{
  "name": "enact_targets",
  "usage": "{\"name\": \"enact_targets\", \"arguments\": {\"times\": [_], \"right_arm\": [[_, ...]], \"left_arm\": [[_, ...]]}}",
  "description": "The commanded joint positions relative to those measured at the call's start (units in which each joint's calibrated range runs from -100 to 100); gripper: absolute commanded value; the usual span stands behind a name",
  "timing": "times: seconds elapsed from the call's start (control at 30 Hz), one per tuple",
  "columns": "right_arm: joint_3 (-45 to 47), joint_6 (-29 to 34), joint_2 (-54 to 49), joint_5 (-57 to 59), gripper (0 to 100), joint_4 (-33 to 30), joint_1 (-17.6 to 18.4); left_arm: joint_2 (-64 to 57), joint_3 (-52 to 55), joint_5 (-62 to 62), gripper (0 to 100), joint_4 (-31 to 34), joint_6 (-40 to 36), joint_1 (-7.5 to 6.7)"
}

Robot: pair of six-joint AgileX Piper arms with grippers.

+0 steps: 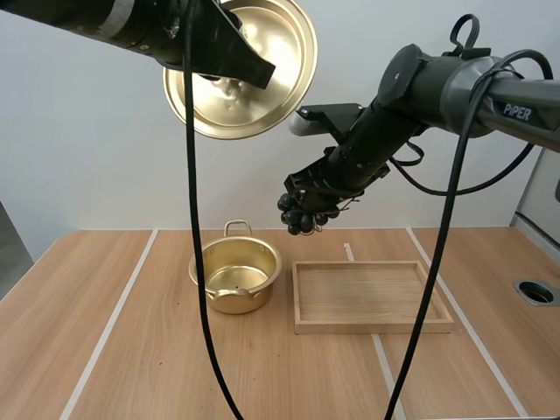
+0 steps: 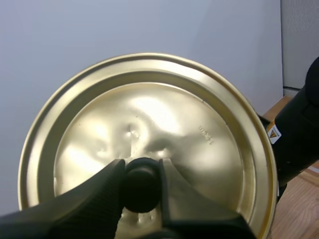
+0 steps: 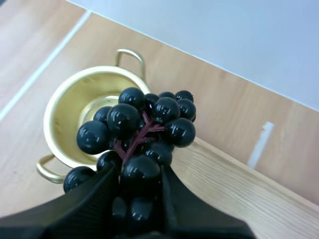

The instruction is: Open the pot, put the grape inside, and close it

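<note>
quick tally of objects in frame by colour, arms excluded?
Gold metal: 2 (pot, lid)
Dark: 1 (bunch of grapes)
Light wood: 1 (wooden tray)
Total: 4

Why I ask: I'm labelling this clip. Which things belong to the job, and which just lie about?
Job in hand:
pot
lid, held by the left tool
bunch of grapes, held by the right tool

Lying about:
wooden tray
</note>
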Motion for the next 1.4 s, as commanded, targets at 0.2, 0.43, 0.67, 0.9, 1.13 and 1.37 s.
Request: {"name": "enact_targets", "arguments": {"times": [0.2, 0.43, 0.67, 0.9, 1.13, 1.37], "right_arm": [[-0.65, -0.73, 2.5, -0.89, 0, 1.93, 6.6], [-0.71, -0.73, 8.29, -3.84, 0, 1.93, 9.45], [-0.71, -1.64, 13.74, -8.95, 0, 2.01, 9.56], [-0.87, -2.77, 16.83, -15.77, 0, 2.01, 9.56], [-3.39, -2.87, 19.98, -17.51, 0, 2.01, 9.56], [-3.39, -2.87, 23.19, -16.68, 0, 2.2, 9.56]], "left_arm": [[-0.63, -1.8, -2.43, 0, -1.82, -1.46, -0.14], [-0.63, -1.74, -2.43, 0, -1.69, -1.46, 0.12], [-0.63, -1.74, -2.77, 0, -1.47, -1.46, 1.03], [-0.63, -1.74, -2.03, 0, -1.47, -1.46, 1.03], [-0.63, -1.74, -1.84, 0, -1.47, -1.46, 1.03], [-0.63, -1.74, -1.62, 0, -1.47, -1.46, 1.03]]}}
